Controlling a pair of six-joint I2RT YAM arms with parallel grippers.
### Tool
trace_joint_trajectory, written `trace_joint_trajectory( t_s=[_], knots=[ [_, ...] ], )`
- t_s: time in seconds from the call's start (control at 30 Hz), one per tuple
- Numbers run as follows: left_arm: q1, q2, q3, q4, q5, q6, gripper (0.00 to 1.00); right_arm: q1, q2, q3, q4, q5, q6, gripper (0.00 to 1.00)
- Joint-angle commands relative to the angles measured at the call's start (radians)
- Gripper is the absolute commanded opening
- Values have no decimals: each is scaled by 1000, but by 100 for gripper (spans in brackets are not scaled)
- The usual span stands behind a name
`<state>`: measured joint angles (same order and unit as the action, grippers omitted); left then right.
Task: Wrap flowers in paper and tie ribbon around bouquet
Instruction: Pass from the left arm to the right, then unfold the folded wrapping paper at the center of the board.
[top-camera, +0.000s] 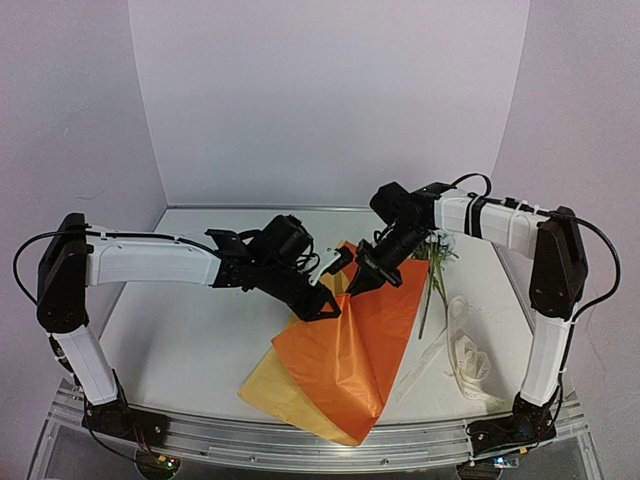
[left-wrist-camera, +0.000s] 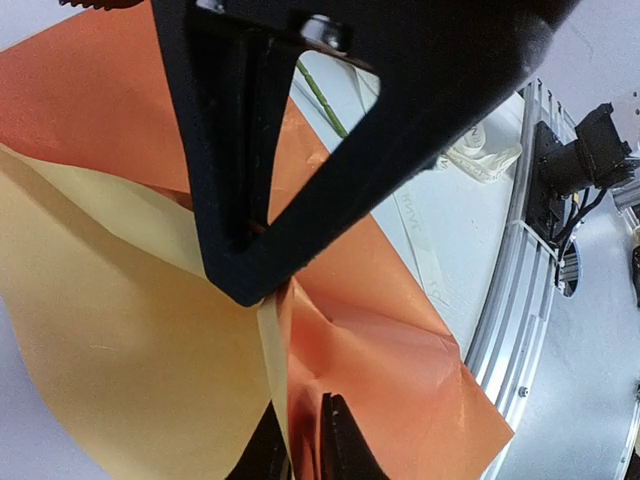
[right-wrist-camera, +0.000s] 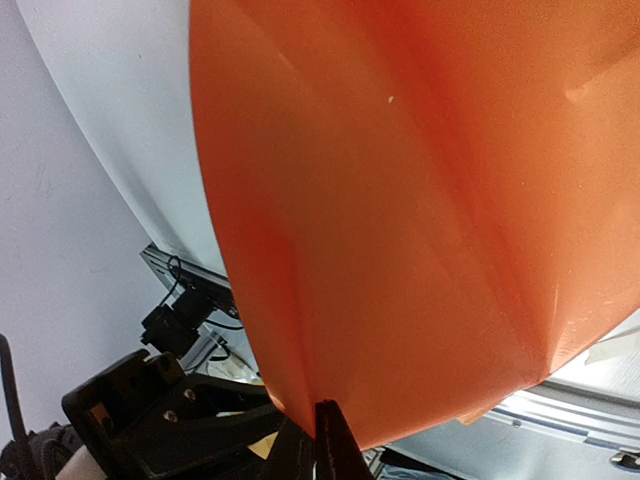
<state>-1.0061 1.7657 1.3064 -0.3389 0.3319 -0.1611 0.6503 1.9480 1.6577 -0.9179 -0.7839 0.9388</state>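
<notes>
Top external: left tool (top-camera: 326, 306) narrow, pinching a fold of the paper (top-camera: 350, 360) at mid-desk. Right tool (top-camera: 360, 283) just beside it, clamped on the paper's upper edge. Sheet raised there, orange face up, yellow showing lower left. Then flowers (top-camera: 437, 255) just beside its right edge; ribbon (top-camera: 466, 355) far right on desk (top-camera: 190, 320).
</notes>
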Motion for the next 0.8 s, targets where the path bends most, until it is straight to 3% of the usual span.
trace_joint_trajectory(
  t_s=[0.0,0.1,0.23,0.43,0.63,0.77],
  knots=[
    [3,-66,-12,37,-16,-42,28,0,-50,18,-30,17,-55,0],
    [8,-126,-41,55,-29,-85,51,0,-90,-15,-30,30,-113,0],
    [62,-213,-109,87,9,-157,65,0,-153,-67,-29,39,-195,0],
    [204,-282,-246,98,40,-267,69,0,-263,-161,-1,72,-270,0],
    [239,-131,-249,67,42,-261,70,0,-405,-310,120,104,-271,0],
    [241,7,-147,34,60,-237,72,1,-493,-413,170,134,-270,0]
  ],
)
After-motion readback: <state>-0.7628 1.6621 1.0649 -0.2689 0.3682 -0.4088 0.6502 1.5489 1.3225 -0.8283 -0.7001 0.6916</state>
